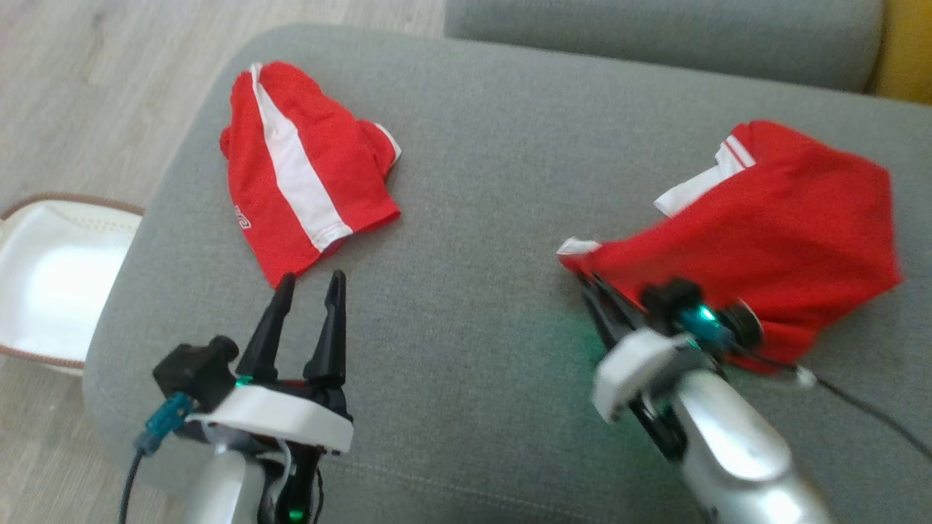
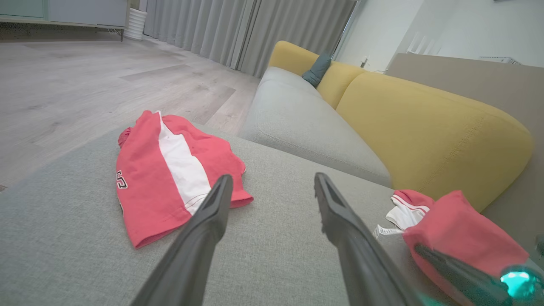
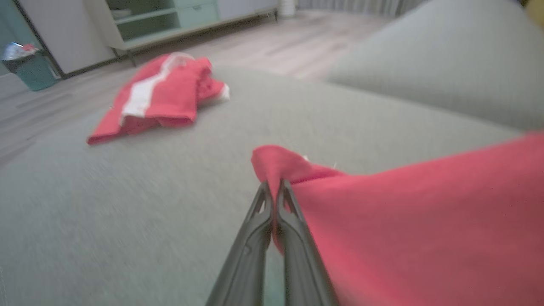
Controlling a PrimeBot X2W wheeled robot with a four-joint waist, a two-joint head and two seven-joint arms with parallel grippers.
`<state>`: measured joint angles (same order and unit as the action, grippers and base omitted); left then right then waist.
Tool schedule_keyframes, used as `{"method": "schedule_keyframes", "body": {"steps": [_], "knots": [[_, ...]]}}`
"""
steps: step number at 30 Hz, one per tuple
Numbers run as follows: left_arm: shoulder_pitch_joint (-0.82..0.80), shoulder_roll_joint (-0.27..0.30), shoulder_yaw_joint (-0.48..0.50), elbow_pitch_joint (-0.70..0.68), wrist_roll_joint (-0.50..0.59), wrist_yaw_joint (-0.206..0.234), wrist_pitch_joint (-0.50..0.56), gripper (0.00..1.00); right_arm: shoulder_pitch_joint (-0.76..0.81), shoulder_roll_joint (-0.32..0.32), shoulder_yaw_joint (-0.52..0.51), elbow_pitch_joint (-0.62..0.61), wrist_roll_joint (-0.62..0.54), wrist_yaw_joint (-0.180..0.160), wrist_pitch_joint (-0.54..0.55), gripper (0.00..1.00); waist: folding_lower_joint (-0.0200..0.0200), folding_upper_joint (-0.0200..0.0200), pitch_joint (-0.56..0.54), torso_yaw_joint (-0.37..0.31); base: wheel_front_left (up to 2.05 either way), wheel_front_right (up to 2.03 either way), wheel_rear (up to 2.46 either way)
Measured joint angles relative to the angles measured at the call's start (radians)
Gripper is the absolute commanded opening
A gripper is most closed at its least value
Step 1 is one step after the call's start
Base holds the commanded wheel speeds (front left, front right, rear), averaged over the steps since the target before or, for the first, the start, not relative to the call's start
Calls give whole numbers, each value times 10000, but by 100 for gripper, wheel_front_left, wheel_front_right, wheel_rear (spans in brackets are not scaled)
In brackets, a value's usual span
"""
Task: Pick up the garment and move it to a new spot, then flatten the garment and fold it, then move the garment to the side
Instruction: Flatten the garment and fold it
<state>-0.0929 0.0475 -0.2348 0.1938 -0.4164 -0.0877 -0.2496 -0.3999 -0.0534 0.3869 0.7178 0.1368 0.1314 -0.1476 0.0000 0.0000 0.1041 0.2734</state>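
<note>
Two red garments with white trim lie on the grey couch seat [image 1: 466, 182]. The right garment [image 1: 772, 225] is pinched at its left corner by my right gripper [image 1: 586, 280], which is shut on the cloth; the right wrist view shows the fingertips [image 3: 272, 191] closed on a raised fold of that garment [image 3: 403, 212]. The other red garment [image 1: 298, 167] with a wide white stripe lies flat at the left. My left gripper [image 1: 313, 287] stands open just below its lower edge, touching nothing. In the left wrist view the striped garment [image 2: 170, 178] lies just ahead of the spread fingers [image 2: 212, 204].
A white basket [image 1: 51, 276] sits on the wooden floor left of the couch. A yellow backrest [image 2: 425, 123] and a second grey cushion [image 2: 306, 123] rise behind the seat. A black cable [image 1: 866, 407] trails from the right wrist.
</note>
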Motion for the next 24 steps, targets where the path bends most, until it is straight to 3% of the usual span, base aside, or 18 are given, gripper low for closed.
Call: {"method": "schedule_keyframes", "body": {"steps": [2,6,11,15,18,24], "knots": [[94,2,-69,36,0,15,0,100,-487,-19,777,-357,-19,0,-130,0,0,0,-215,-16,0,0,0],[385,6,-142,58,-4,100,0,100,-1685,-42,1831,-1235,1216,0,-215,0,0,0,-652,-28,0,0,0],[739,8,-209,75,-102,194,0,100,-3261,-81,2441,-1822,2696,0,-677,0,0,0,-1159,4,0,0,0],[1049,17,-153,15,-184,301,0,100,-4682,-75,1632,-1873,3749,0,-991,0,0,0,-1367,-98,0,0,0],[1238,19,-92,-29,-347,360,0,100,-5564,-79,694,-1699,3919,0,-1037,0,0,0,-1376,-323,0,0,0],[1317,19,-27,-278,-458,408,0,100,-6027,-142,-984,-194,2479,0,-1085,0,0,0,-1208,-902,0,0,0]]}}
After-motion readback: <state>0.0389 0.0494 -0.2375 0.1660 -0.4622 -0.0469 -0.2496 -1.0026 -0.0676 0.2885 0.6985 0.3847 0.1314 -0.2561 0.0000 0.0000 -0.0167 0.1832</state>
